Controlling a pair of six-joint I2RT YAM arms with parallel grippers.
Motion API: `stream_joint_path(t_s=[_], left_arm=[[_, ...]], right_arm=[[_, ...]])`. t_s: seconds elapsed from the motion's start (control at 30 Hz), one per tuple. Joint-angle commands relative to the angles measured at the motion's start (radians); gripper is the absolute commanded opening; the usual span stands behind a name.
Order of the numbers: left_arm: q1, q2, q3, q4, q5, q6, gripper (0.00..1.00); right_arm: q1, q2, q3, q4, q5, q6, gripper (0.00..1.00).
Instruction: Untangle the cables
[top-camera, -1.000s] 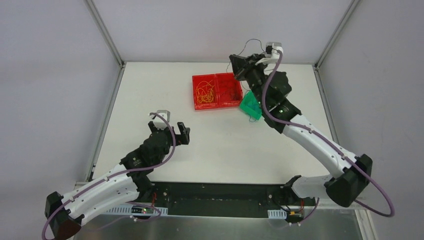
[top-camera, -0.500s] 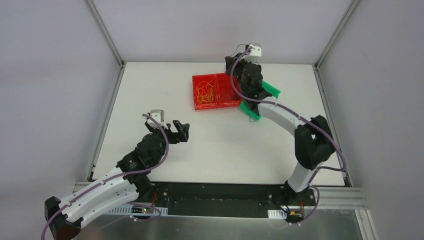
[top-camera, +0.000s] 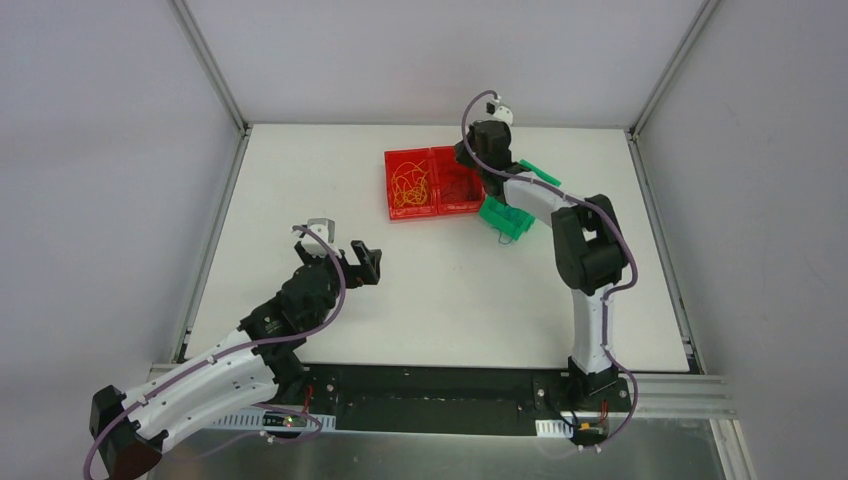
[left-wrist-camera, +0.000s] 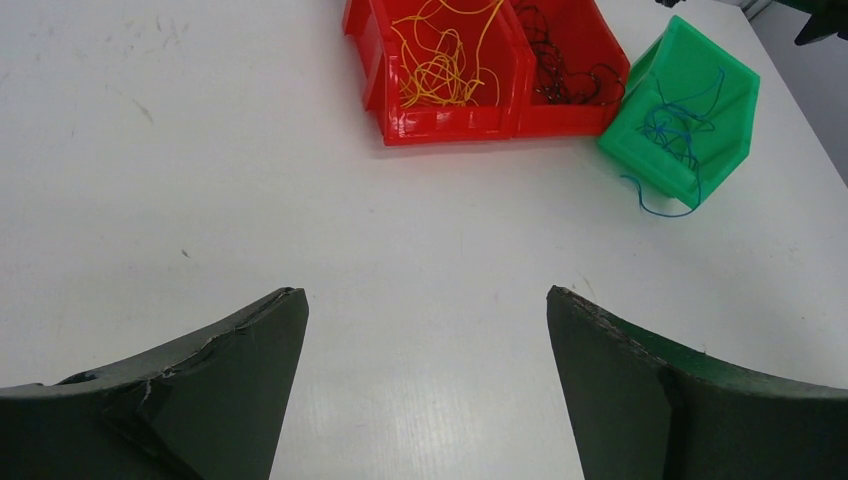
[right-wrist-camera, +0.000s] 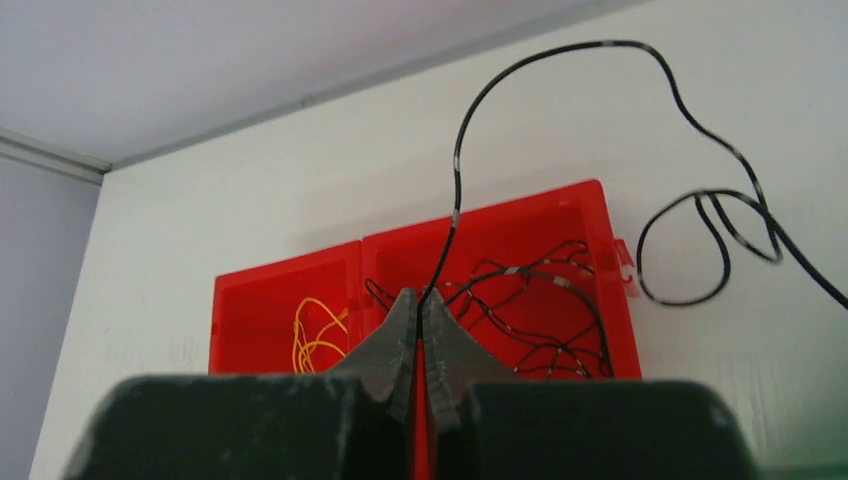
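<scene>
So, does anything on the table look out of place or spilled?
Yes. The green bin sits askew, turned at an angle to the two red bins, and one blue cable trails over its edge onto the table. The right gripper pinches a dark cable that loops outside the bins.

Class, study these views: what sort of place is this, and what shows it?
Most likely a robotics lab test cell: a left arm and right arm bolted to a white table, grey panels walling it in, and red bins and a green bin holding thin wires sorted by colour.
</scene>
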Motion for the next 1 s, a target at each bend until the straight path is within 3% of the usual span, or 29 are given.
stream_joint_path(t_s=[0.0,0.23,0.5,0.7,0.97], left_arm=[[-0.005,-0.010,0.017,0.030,0.005,-0.004,0.92],[-0.006,-0.011,0.018,0.028,0.012,-0.004,0.92],[-0.006,-0.016,0.011,0.024,-0.014,0.005,0.92],[-0.006,-0.007,0.015,0.024,-0.015,0.010,0.92],[-0.006,0.007,0.018,0.024,-0.019,0.014,0.92]], right_arm=[[-0.003,-0.021,0.076,-0.222,-0.034,0.052,0.00],[0.013,0.023,0.147,-0.510,0.005,0.003,0.00],[0.171,0.083,0.342,-0.672,0.351,-0.294,0.00],[0.196,0.054,0.385,-0.703,0.350,-0.305,0.00],[0.174,0.065,0.336,-0.702,0.220,-0.187,0.00]])
